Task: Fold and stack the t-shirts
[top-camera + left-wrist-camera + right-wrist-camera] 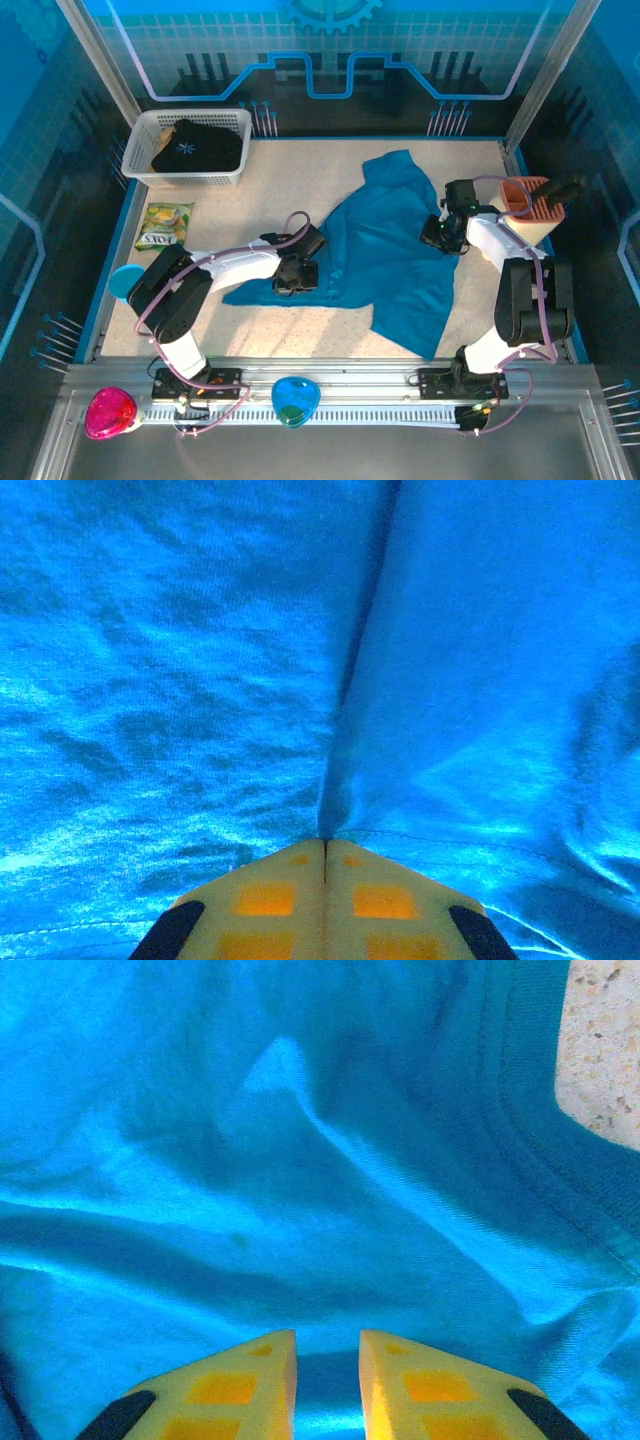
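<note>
Two t-shirts are in play, and neither is folded yet. The teal t-shirt (390,250) lies rumpled across the middle of the speckled table (300,190), with one flap reaching toward the top of the overhead view and another toward the lower right. The black t-shirt (195,148) sits bunched in the white basket (190,178) at the upper left.

The left gripper (296,275) is down on the teal shirt's lower-left edge. Seen from its wrist, the fingertips (270,895) are pressed tight together, and a ridge of teal cloth rises straight out from between them, so it has nipped a thin fold. The right gripper (440,235) sits at the shirt's right edge, close to the ribbed collar (525,1090). Its fingers (240,1375) stand a narrow slit apart with cloth in the shadow between them. Whether they actually bite the fabric, I can't tell.

That is my worry. If the right side has no real hold, a lift would hang the whole shirt off the left pinch alone, and it would swing into a worse heap. The left pinch is small and right at the tips, so the cloth could slide out under its own weight. It may also have caught a single layer, which would open the shirt crookedly. Any drag toward the left edge risks sweeping the candy packet (163,226) and the light-blue cup (125,280).
</note>
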Motion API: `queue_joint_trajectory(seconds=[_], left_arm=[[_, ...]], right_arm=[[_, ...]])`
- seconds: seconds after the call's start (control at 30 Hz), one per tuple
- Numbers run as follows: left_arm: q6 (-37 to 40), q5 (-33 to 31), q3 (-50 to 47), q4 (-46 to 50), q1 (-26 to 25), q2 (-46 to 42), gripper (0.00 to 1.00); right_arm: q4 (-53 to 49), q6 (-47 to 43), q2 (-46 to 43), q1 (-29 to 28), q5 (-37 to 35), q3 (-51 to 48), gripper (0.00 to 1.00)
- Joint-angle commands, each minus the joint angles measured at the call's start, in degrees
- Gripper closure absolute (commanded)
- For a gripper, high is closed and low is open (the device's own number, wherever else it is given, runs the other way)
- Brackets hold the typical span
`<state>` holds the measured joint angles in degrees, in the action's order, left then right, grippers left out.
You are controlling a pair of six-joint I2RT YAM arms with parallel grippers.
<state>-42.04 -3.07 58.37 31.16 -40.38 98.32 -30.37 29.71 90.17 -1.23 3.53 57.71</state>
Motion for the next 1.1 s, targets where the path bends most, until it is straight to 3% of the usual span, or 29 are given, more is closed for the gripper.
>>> queue_joint_trajectory(seconds=[0.0,0.13,0.3,0.6,0.9,1.07], left_arm=[[2.01,-4.51,3.55,3.65,-0.06,-3.0,1.0],[8.42,-13.81,13.89,11.69,1.43,-2.15,1.0],[17.54,-23.21,28.09,17.95,6.9,1.83,1.0],[36.08,-45.34,54.1,15.63,16.29,19.83,1.0],[44.38,-55.43,82.71,15.71,20.69,41.98,1.0],[50.78,-57.83,84.51,8.57,20.78,45.03,1.0]], right_arm=[[0.09,-0.8,-0.08,-0.75,0.83,-0.28,0.76],[0.38,-0.66,-0.06,-0.65,1.15,-0.32,0.76],[0.97,-0.62,-0.31,-0.61,1.82,-0.93,0.76],[2.42,-0.54,-1.28,-0.52,3.38,-3.53,0.76],[3.21,0.32,-3.24,-0.35,1.34,-6.69,0.75],[3.8,1.41,-2.92,0.68,-0.35,-6.91,0.75]])
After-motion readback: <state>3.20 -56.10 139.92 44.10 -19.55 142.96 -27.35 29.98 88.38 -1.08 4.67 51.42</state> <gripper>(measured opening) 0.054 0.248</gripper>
